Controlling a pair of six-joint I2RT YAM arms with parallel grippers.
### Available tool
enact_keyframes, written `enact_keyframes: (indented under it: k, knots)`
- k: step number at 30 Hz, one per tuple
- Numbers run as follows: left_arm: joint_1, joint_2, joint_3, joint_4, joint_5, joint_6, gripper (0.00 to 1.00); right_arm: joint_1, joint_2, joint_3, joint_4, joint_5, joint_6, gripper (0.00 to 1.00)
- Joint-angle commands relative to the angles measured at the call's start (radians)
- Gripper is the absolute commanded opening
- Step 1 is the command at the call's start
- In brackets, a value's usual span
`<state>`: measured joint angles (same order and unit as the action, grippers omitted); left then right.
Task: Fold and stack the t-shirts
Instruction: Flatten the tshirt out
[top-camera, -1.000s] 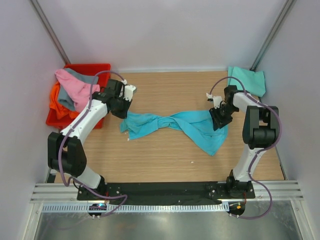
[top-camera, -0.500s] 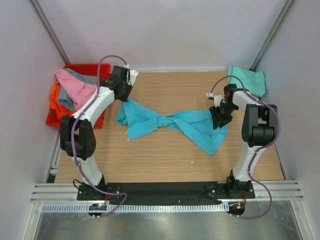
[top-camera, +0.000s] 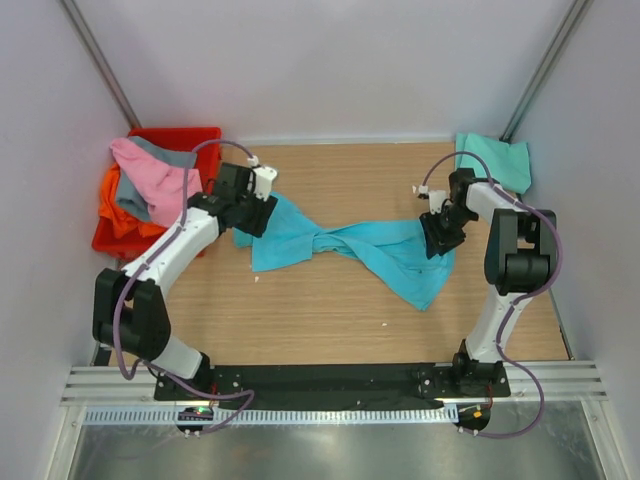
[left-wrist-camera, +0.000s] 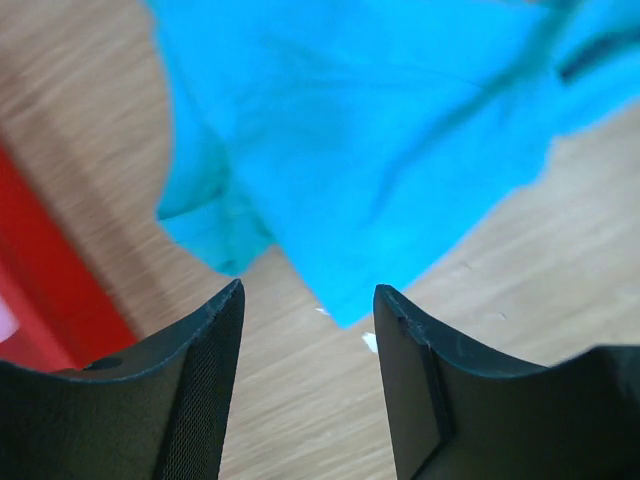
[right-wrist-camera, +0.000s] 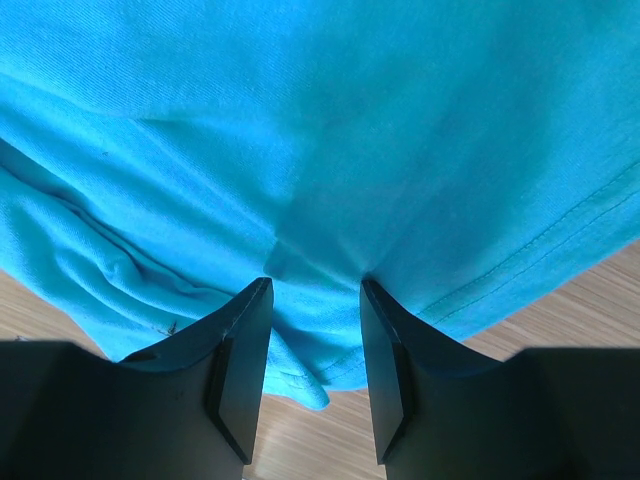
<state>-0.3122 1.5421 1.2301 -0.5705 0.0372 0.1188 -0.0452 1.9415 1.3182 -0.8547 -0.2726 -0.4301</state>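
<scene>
A bright turquoise t-shirt (top-camera: 340, 248) lies twisted across the middle of the table, its left end spread flat. My left gripper (top-camera: 256, 214) hangs open just over that left end. In the left wrist view its jaws (left-wrist-camera: 308, 290) hold nothing, with bare wood between them and the shirt's edge (left-wrist-camera: 380, 130) beyond the tips. My right gripper (top-camera: 437, 238) is down on the shirt's right part. Its fingers stand apart (right-wrist-camera: 315, 283) with the tips pressed into the cloth (right-wrist-camera: 320, 120) near the hem. A paler mint-teal t-shirt (top-camera: 495, 160) lies folded in the back right corner.
A red crate (top-camera: 200, 140) sits at the back left beside my left arm, its side (left-wrist-camera: 50, 290) also showing in the left wrist view. Pink (top-camera: 150, 175), grey (top-camera: 172, 156) and orange (top-camera: 115, 210) shirts hang over it. Walls close in on three sides.
My left gripper carried the shirt's left end toward the back, opened and let it go, so the end now lies spread out. The right arm has not moved.
</scene>
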Motion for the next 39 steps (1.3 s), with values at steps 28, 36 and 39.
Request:
enact_keyframes:
  k: [28,36,39]
  knots:
    - [-0.056,0.072,-0.313,0.176,0.002,0.122,0.48,-0.015,0.097,-0.065,0.091,-0.033,-0.021,0.47]
    - [0.071,0.176,-0.239,0.118,0.211,0.062,0.43,-0.015,0.094,-0.066,0.083,-0.03,-0.021,0.47]
    - [0.099,0.187,-0.228,0.095,0.266,0.058,0.4,-0.015,0.096,-0.066,0.083,-0.028,-0.021,0.47]
